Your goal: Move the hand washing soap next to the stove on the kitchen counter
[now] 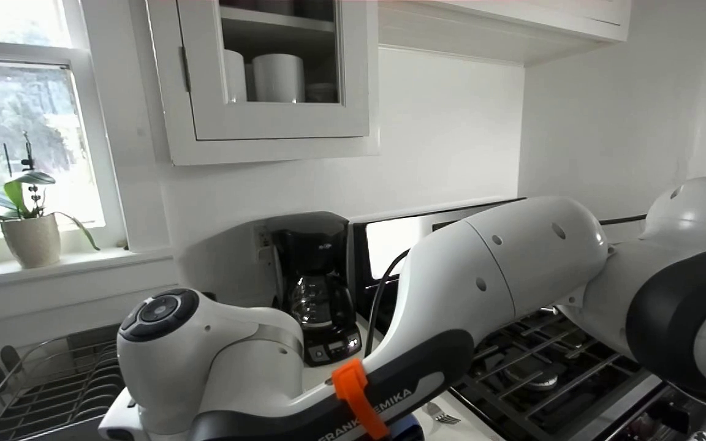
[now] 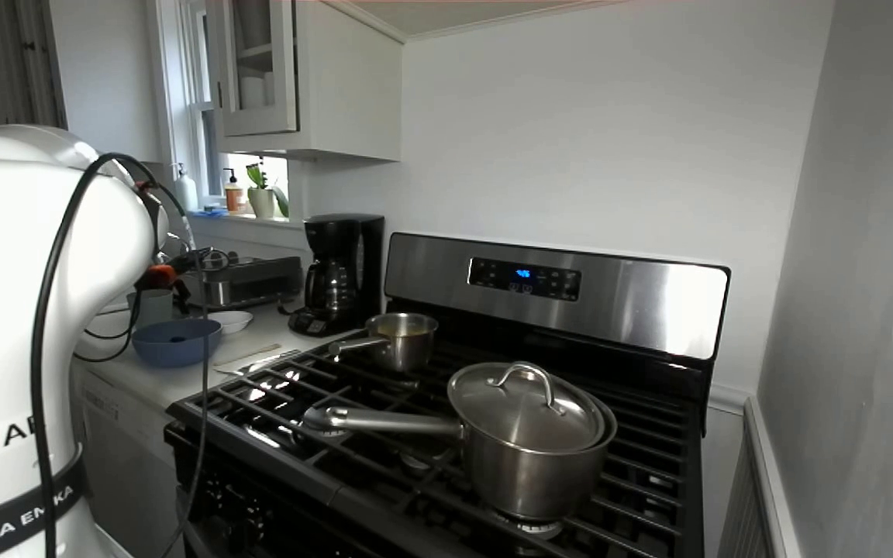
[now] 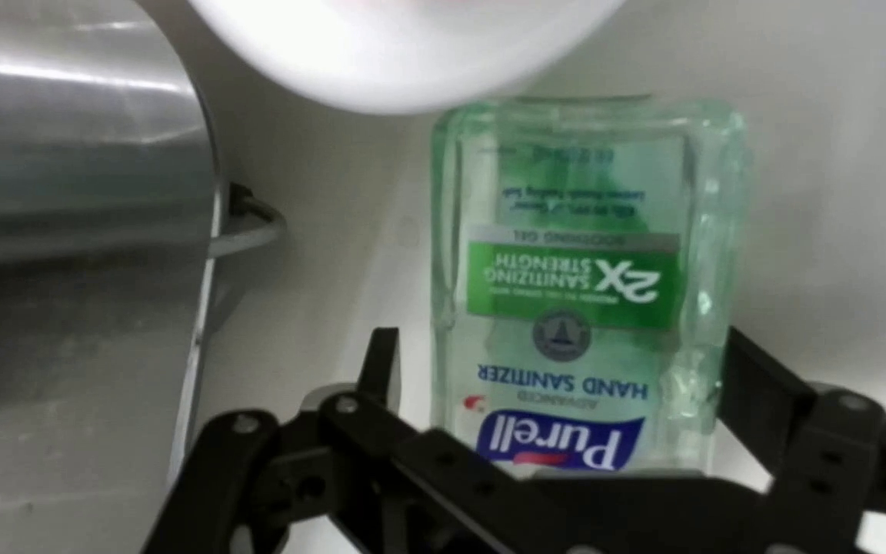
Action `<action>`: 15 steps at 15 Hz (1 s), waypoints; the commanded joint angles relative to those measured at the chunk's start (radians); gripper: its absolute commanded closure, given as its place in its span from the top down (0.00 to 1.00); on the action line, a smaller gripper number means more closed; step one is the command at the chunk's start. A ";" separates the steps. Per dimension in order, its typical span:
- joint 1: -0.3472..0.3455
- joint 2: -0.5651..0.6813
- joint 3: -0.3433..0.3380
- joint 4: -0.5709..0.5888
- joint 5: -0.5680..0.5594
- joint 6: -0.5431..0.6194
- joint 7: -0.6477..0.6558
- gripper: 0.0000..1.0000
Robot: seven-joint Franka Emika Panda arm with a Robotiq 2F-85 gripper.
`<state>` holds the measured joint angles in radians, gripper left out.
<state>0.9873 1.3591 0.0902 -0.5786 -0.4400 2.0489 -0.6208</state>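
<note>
A clear green Purell hand sanitizer bottle (image 3: 566, 285), the soap, appears with its label upside down in the wrist view. My gripper (image 3: 558, 354) is open around it. The left finger stands apart from the bottle's side. The right finger is at or very near the other side; I cannot tell if it touches. The bottle and the fingers cannot be made out in the exterior views. The stove (image 2: 431, 267) has a steel back panel and black grates; its grates (image 1: 537, 361) also show behind the arm. The whitish kitchen counter (image 2: 267, 332) adjoins the stove.
In the wrist view a steel appliance (image 3: 74, 231) is at left and a white rounded thing (image 3: 404, 54) at top. A black coffee maker (image 2: 342, 271), blue bowl (image 2: 175, 345) and white bowl (image 2: 231, 320) stand on the counter. A small pot (image 2: 404, 341) and lidded pot (image 2: 532, 473) are on the stove.
</note>
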 commanded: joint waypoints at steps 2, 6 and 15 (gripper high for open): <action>0.007 0.057 -0.001 0.099 0.080 -0.029 -0.063 0.74; 0.006 0.063 -0.001 0.135 0.123 -0.059 -0.073 0.53; -0.002 -0.043 -0.002 0.109 0.195 -0.096 -0.010 0.44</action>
<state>0.9858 1.3757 0.0909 -0.4394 -0.2997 1.9727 -0.6541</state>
